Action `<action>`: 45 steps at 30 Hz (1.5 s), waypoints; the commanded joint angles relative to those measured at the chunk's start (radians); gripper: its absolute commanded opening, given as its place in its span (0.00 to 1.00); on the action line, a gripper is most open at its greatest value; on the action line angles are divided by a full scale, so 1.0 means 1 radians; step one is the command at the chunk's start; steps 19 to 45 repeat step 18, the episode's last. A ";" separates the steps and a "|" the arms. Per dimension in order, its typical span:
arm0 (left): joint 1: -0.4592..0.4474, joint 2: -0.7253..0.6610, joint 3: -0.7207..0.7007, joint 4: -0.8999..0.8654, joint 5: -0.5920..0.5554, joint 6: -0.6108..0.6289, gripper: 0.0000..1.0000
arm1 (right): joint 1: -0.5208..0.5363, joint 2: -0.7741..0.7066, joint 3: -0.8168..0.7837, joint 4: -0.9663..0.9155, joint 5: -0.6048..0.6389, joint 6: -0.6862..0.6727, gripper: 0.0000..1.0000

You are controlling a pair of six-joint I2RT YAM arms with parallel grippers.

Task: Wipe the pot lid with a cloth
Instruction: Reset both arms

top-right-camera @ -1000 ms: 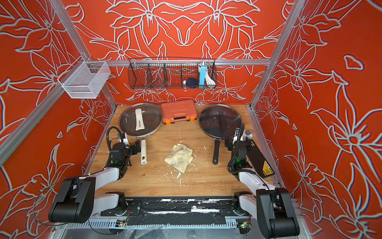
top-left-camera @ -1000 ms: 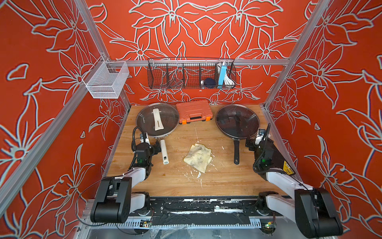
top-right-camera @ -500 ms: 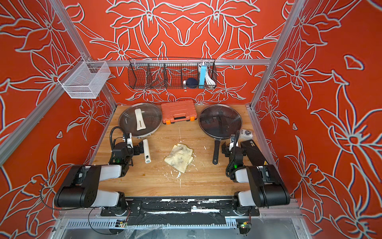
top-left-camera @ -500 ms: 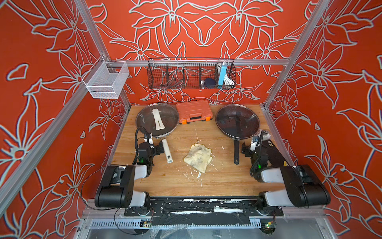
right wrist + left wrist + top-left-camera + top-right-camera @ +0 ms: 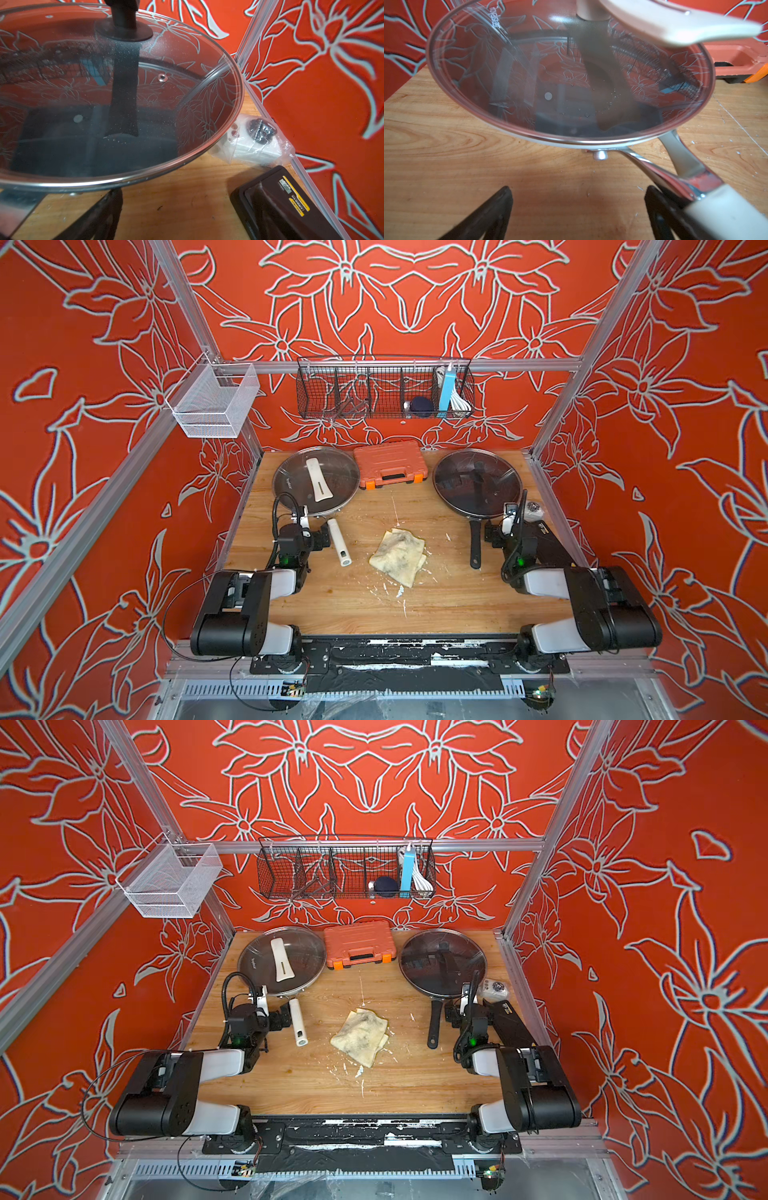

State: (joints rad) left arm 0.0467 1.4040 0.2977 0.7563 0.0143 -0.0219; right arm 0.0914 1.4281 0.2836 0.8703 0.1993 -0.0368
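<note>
— Where is the cloth?
— It lies crumpled on the wooden table, about midway between my two arms; it is cream with dark stains; neither of my hands touches it; white crumbs lie scattered around it.

— What about your left gripper?
— My jaws are spread wide with nothing in them; the gripper sits low over the boards on the near side of the left pan; one finger is just beside that pan's cream handle; I cannot tell whether they touch.

— And the right gripper?
— It is spread too, and empty; it sits just right of the black pan handle, on the near side of the right pan.

— Where are the lids?
— Both sit on their pans at the far side; the glass lid with the cream grip is on the left; the glass lid with the black grip is on the right; an orange case lies between them.
</note>
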 commanded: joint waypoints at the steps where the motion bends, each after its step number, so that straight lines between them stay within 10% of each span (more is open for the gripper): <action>1: -0.001 0.003 0.017 0.006 0.013 0.016 0.99 | -0.008 -0.002 0.022 -0.014 -0.012 0.012 0.98; 45: -0.001 0.003 0.019 0.006 0.012 0.014 0.99 | -0.007 -0.003 0.019 -0.007 -0.014 0.013 0.98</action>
